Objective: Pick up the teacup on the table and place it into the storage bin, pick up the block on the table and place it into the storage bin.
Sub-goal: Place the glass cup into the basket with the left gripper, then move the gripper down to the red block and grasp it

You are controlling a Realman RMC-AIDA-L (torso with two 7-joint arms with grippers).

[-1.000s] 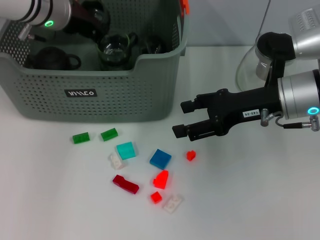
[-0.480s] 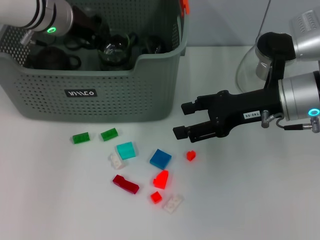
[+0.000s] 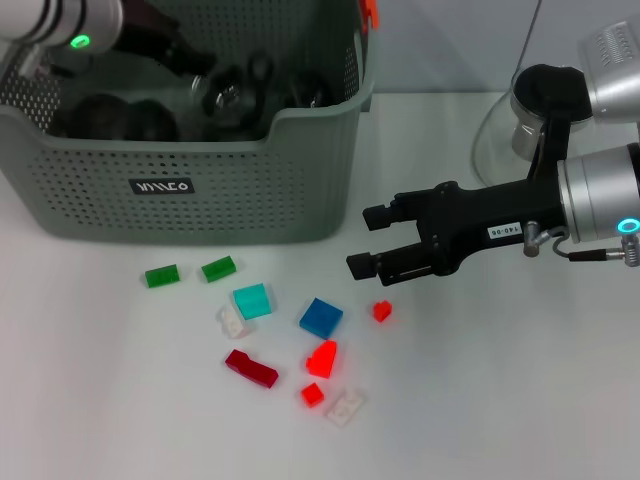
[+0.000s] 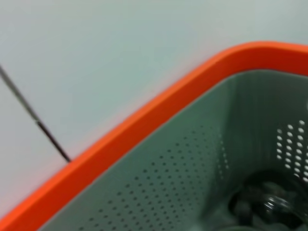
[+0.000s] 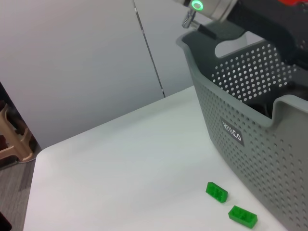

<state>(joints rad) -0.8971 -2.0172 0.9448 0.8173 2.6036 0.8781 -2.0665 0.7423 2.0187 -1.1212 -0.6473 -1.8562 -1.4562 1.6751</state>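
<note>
White tabletop fills the head view, with the storage bin (image 3: 190, 150) in the upper left of the frame; several dark and glass teacups (image 3: 225, 95) already sit inside it.

Your left gripper (image 3: 185, 55) reaches into the bin from the top left corner. I cannot tell whether its fingers are apart or together. Its wrist camera shows only the bin's perforated inner wall, the orange rim (image 4: 144, 120) and a glimpse of glassware at the bottom.

Your right gripper (image 3: 368, 240) hangs above the table right of centre, pointing toward the left of the frame. Its two black fingers stand apart and hold nothing.

Small blocks are scattered across the lower middle of the frame. The nearest is a small red block (image 3: 382, 311), apart from the fingertips and just below them in the picture. A blue block (image 3: 321, 317) lies a little farther left, a larger red block (image 3: 322, 358) below that, then a teal block (image 3: 252, 300), two green blocks (image 3: 190, 272), two white ones and a dark red one.

The right arm is much the nearer to every block, so the next pick is likely its job. The small red block sits toward the bottom edge from the open fingers, so you would bring the gripper toward yourself and down.
</note>
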